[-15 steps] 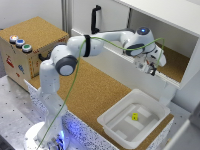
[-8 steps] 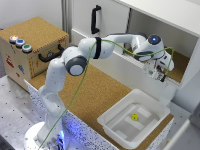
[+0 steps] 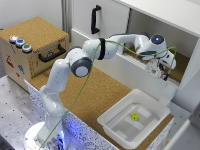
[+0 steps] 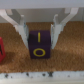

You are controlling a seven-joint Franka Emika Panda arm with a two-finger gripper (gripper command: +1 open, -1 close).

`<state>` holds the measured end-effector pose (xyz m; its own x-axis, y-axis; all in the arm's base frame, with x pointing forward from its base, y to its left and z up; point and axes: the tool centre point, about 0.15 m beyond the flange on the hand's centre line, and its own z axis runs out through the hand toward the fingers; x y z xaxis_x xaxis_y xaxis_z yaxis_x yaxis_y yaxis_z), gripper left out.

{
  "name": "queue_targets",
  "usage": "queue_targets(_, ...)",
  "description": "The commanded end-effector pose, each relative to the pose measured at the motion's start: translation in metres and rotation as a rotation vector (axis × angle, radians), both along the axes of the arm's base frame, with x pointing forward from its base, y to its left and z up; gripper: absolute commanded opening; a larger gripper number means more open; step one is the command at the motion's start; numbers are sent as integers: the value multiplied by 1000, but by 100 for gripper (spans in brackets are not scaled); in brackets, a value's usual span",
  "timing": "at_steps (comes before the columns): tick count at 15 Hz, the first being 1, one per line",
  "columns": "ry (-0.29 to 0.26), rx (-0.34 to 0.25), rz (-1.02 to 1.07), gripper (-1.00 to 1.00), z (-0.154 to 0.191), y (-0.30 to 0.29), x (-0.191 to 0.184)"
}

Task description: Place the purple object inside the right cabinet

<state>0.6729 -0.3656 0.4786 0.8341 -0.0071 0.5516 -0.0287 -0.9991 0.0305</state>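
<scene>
In the wrist view the purple object (image 4: 39, 47), a cube with yellow markings, sits between the two fingers of my gripper (image 4: 39, 40), low over the cork-brown floor (image 4: 45, 67). The jaws press its two sides, so the gripper is shut on it. In the exterior view the gripper (image 3: 161, 68) is reached into the right cabinet (image 3: 183, 61), near its front edge, and hides the cube there.
A red object (image 4: 2, 47) lies on the cabinet floor close beside the cube. A white tub (image 3: 116, 121) holding a small yellow piece (image 3: 134, 117) stands below the cabinet. A white door with a black handle (image 3: 94, 20) is toward the exterior view's left, left of it a wooden box (image 3: 35, 47).
The arm has stretched further toward the exterior view's right, carrying the gripper deeper into the right cabinet and lower toward its floor.
</scene>
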Motion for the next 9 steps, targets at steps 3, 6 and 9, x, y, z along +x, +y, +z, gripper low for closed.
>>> queue_targets(3,-39,-62,-38,100,54,29,-36)
queue_targets(6,-24,-63,-55,100,56,45,-67)
queue_targets(9,-2,-60,-77,100,55,72,-108)
